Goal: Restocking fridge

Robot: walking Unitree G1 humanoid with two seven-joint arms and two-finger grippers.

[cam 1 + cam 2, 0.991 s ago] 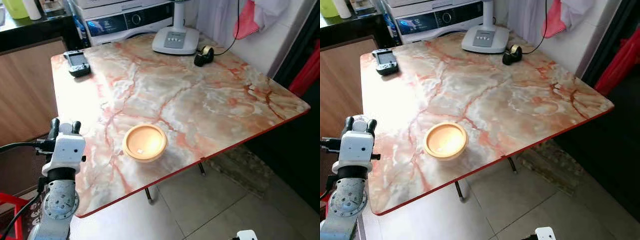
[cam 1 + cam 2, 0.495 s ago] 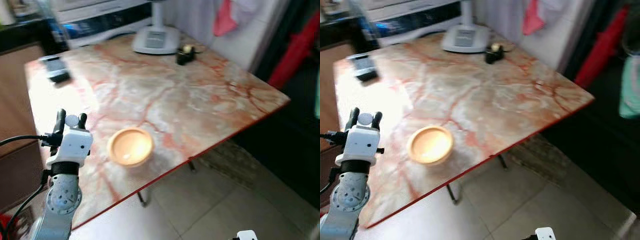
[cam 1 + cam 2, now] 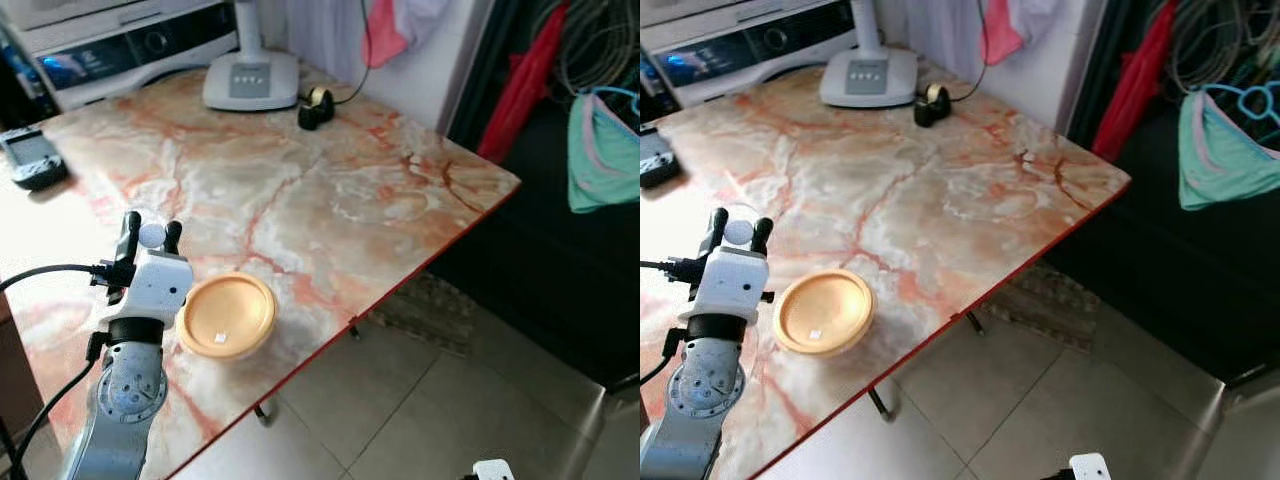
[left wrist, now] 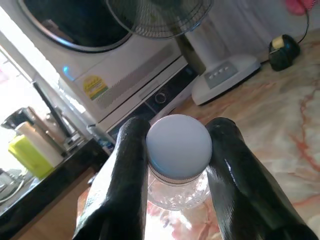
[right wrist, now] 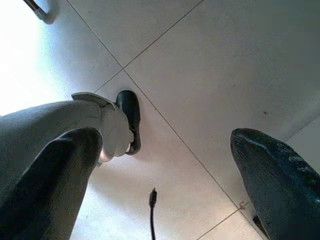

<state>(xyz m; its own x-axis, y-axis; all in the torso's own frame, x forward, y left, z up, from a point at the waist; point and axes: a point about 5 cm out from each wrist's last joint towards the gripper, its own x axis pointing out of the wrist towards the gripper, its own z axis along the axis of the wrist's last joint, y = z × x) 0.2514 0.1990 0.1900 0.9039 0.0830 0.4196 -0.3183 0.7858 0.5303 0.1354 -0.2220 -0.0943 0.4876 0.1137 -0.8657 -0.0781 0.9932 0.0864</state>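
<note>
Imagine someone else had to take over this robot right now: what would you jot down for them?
Left gripper: shut on a small clear bottle with a pale round cap, held above the marble table.
Right gripper: open, hanging idle over the tiled floor.
On the table: an orange bowl near the front edge, beside the left arm; a fan base, a tape roll and a dark handheld device at the far side.
Done: bottle in the gripper.
Left: carry it to the fridge and put it inside.

A home laundry-kitchen corner: a washing machine (image 3: 120, 45) behind a marble-patterned folding table (image 3: 400, 200), clothes on hangers (image 3: 600, 150), tiled floor (image 3: 450, 400).
</note>
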